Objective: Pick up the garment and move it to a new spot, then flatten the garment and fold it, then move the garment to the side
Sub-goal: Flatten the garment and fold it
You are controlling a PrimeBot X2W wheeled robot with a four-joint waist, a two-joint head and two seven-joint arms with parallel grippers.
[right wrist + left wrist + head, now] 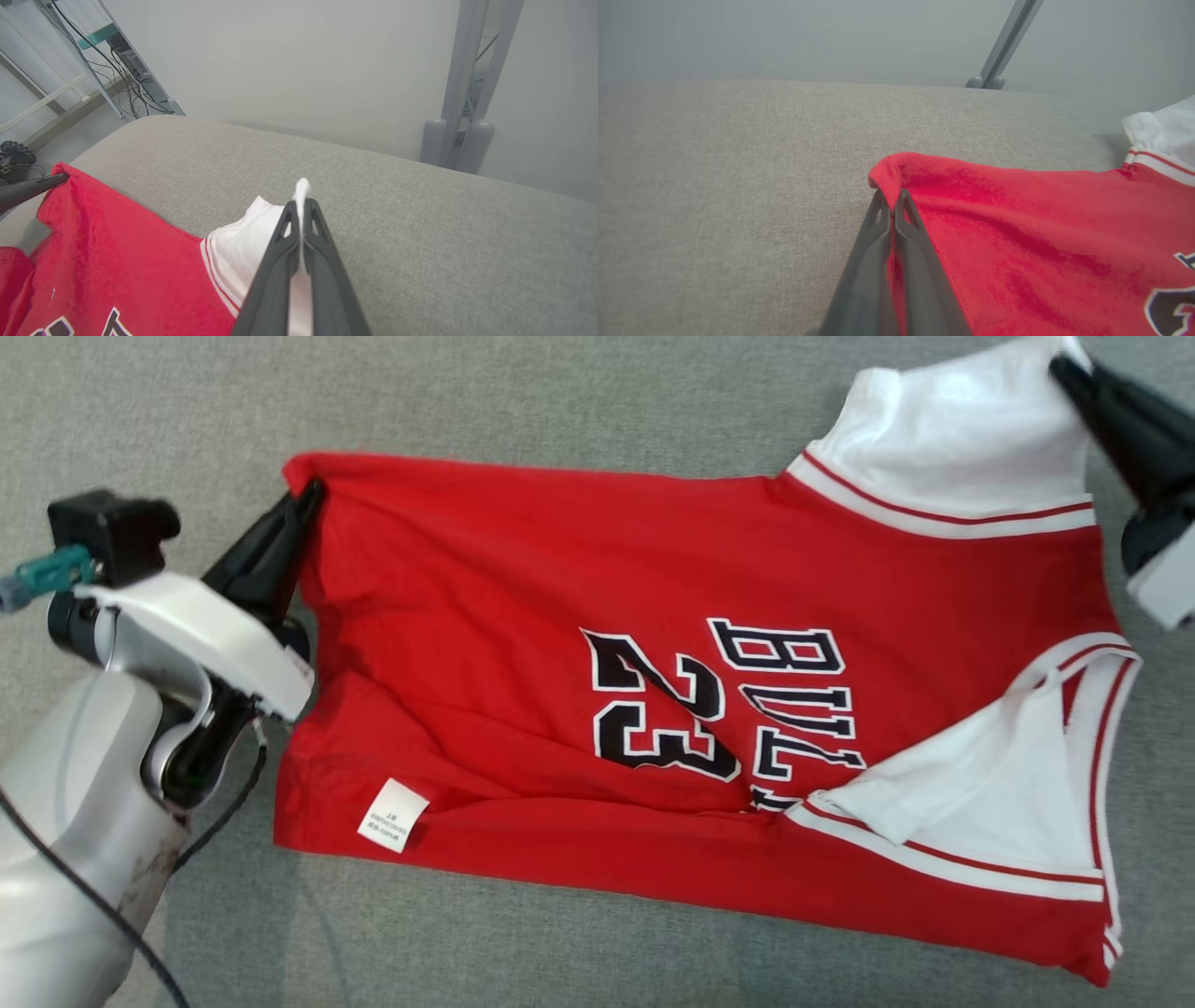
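The red jersey lies spread on the grey tabletop, its hem corner clenched in the left pincer and its white sleeve in the right pincer, probably so its far side can be folded over.

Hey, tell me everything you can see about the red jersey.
The red jersey lies spread, somewhat wrinkled, on the grey fabric surface, looking like soft knit cloth. It has white sleeves edged with red-and-white striped trim, a black white-outlined 23 beside partly hidden lettering, and a white care label near its hem. The near edge is folded over. The left end effector is shut on a red hem corner; the right end effector is shut on the far white sleeve's tip.
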